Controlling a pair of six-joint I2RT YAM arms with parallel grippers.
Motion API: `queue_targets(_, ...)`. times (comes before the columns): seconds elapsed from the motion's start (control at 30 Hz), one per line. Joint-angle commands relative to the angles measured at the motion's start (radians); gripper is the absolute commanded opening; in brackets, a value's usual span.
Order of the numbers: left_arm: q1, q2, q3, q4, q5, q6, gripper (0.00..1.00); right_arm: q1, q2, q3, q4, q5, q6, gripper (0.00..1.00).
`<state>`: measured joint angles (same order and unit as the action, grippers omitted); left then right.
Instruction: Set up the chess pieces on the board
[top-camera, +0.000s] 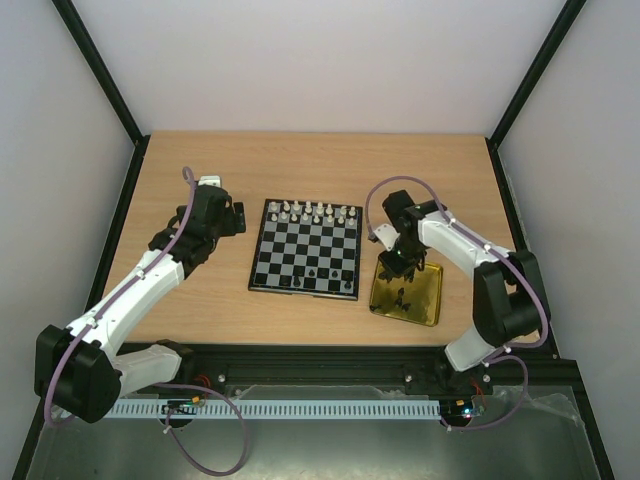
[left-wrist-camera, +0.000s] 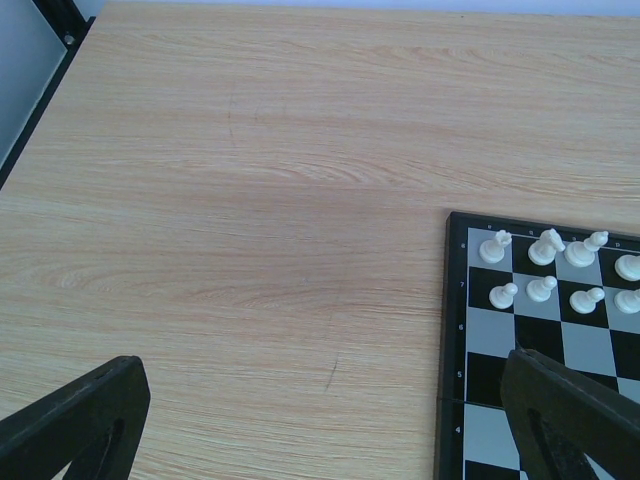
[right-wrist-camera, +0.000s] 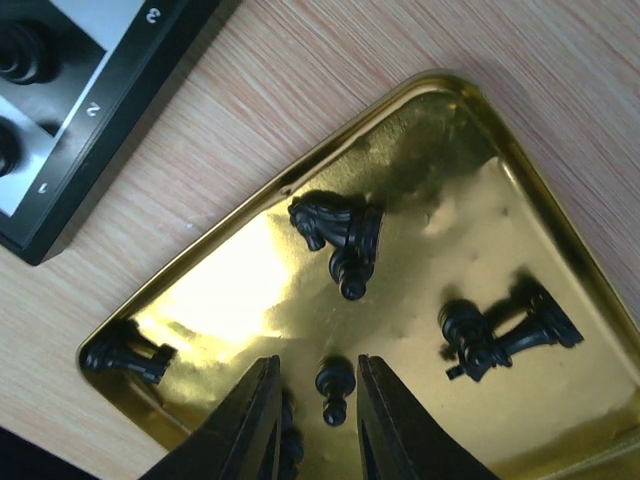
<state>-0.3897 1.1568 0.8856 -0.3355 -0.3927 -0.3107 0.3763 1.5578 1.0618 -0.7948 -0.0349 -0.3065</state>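
Fingers of the right gripper (top-camera: 391, 269) reach into a shiny gold square tray (top-camera: 427, 303), right of the small checkered black-and-white chessboard (top-camera: 290, 255). Left wrist: left gripper (left-wrist-camera: 322, 378) spread wide, empty, above the wooden table (left-wrist-camera: 250, 200) beside white chess pieces (left-wrist-camera: 545, 270). Right wrist: fingers (right-wrist-camera: 250, 425) narrowly parted, straddling a tiny black pawn (right-wrist-camera: 335, 385), a gap on one side.

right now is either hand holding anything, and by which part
Nothing held. The right hand straddles a black pawn in the gold tray, gap showing; the left hand is open, empty.

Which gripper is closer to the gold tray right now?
Right. The right gripper is over the gold tray, astride a black pawn; the left gripper is beyond the board's opposite side.
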Motion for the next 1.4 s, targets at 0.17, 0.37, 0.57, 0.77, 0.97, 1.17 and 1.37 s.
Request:
queue_targets(0.17,-0.003,-0.017,0.023,0.007,0.003,0.01,0.99,-0.002,0.112,0.009,0.031,0.018,-0.005,0.21)
queue_targets(0.37,-0.003,-0.014,0.023,0.008,0.009,0.012,0.99,-0.002,0.143,0.009,0.059,0.032,-0.001,0.18)
queue_targets(0.57,-0.003,-0.014,0.021,0.007,0.009,0.012,0.99,-0.001,0.178,0.01,0.075,0.026,0.001,0.14)
queue_targets(0.77,-0.003,-0.012,0.021,0.007,0.013,0.013,0.99,-0.002,0.18,0.01,0.062,0.015,-0.007,0.04)
queue_targets(0.97,-0.003,-0.011,0.023,0.007,0.02,0.013,0.99,-0.003,0.126,0.02,-0.016,-0.066,-0.035,0.02)
queue_targets(1.17,-0.003,-0.011,0.023,0.007,0.028,0.015,0.99,-0.002,0.086,0.053,-0.099,-0.16,-0.044,0.02)
queue_targets(1.37,-0.004,-0.014,0.023,0.008,0.023,0.015,0.99,0.016,0.08,0.127,-0.097,-0.189,-0.006,0.03)
